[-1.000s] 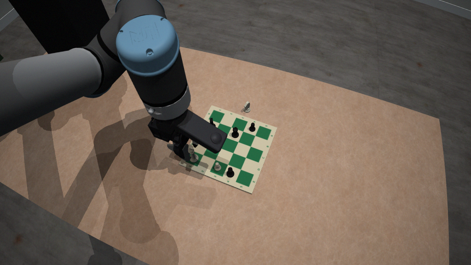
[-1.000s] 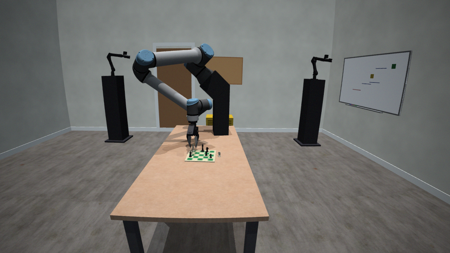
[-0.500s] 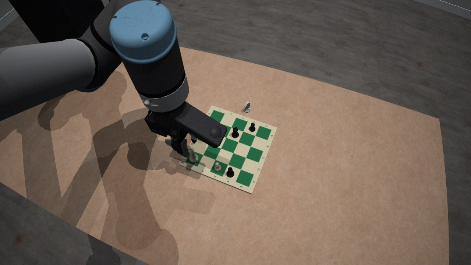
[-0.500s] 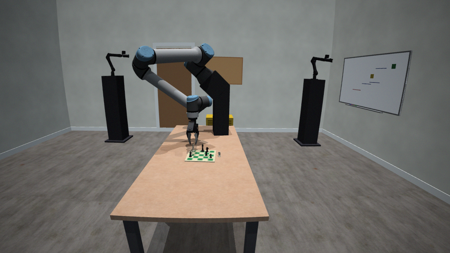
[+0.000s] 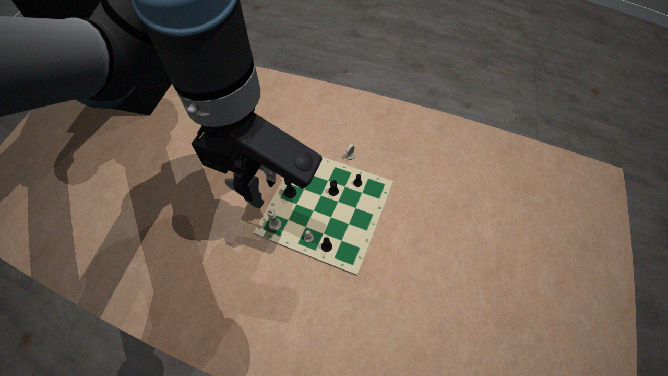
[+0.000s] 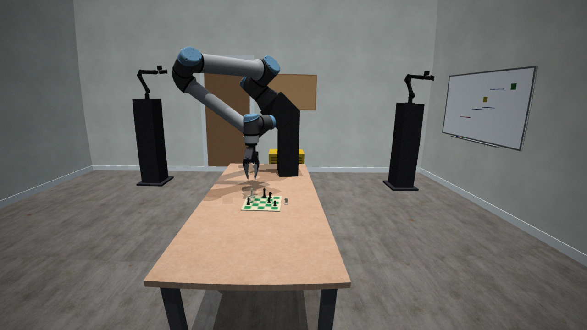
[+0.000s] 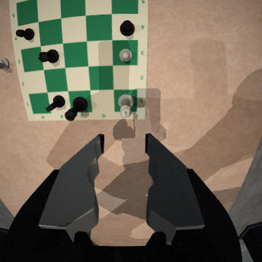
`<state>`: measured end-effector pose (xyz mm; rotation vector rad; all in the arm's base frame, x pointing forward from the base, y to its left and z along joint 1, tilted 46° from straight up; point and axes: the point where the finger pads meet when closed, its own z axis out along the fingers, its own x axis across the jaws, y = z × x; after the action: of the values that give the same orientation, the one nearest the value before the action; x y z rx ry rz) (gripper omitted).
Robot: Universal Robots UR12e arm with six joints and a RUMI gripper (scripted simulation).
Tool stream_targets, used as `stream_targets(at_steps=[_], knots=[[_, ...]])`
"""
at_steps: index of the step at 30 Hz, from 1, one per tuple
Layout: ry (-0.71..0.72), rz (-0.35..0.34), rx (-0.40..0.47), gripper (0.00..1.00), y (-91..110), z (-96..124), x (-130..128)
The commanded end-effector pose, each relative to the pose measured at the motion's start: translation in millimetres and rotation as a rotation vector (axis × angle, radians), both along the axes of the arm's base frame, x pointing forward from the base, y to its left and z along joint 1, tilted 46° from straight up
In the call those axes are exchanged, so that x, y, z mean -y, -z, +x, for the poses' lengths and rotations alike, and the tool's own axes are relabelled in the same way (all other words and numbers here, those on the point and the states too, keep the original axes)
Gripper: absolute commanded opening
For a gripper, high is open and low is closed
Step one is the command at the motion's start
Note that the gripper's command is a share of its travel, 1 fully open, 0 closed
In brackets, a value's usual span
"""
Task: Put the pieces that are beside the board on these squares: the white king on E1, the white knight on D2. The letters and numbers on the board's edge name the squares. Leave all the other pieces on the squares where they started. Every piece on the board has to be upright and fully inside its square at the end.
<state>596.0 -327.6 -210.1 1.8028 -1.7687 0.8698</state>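
Note:
The white king (image 5: 274, 224) (image 6: 251, 193) (image 7: 126, 101) stands upright on E1, a green corner square of the board (image 5: 376, 215) (image 7: 143, 65). Its base looks inside the square. The white knight (image 5: 350, 152) (image 6: 285, 201) (image 7: 4, 64) stands upright on the table beside the board's A edge, partly cut off in the wrist view. My gripper (image 5: 265, 195) (image 6: 251, 178) (image 7: 124, 135) is open and empty. It is above the table just outside the row 1 edge, near the king and clear of it. D2 bears no piece.
A white pawn (image 5: 308, 237) (image 7: 125, 55) is on E3. Black pieces stand on E4 (image 5: 326, 245) (image 7: 127, 28), A4 (image 5: 358, 180) (image 7: 28, 34), B3 (image 5: 333, 189) (image 7: 52, 56), B1 (image 7: 58, 102) and C1 (image 5: 289, 192) (image 7: 80, 104). The arm hides B1 in the top view.

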Motion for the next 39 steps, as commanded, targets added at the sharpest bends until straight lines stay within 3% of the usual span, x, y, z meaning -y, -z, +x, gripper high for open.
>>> stream_targets(at_steps=[1,2,3,39], knots=[[0.008,0.003,-0.004,0.25,-1.5,-4.2,-1.9],[0.008,0.003,-0.004,0.25,-1.3,-4.1,-1.4],[0.008,0.003,-0.004,1.00,-0.9,-3.8,-1.1],[0.045,0.009,0.037,1.00,4.5,2.7,-4.2]])
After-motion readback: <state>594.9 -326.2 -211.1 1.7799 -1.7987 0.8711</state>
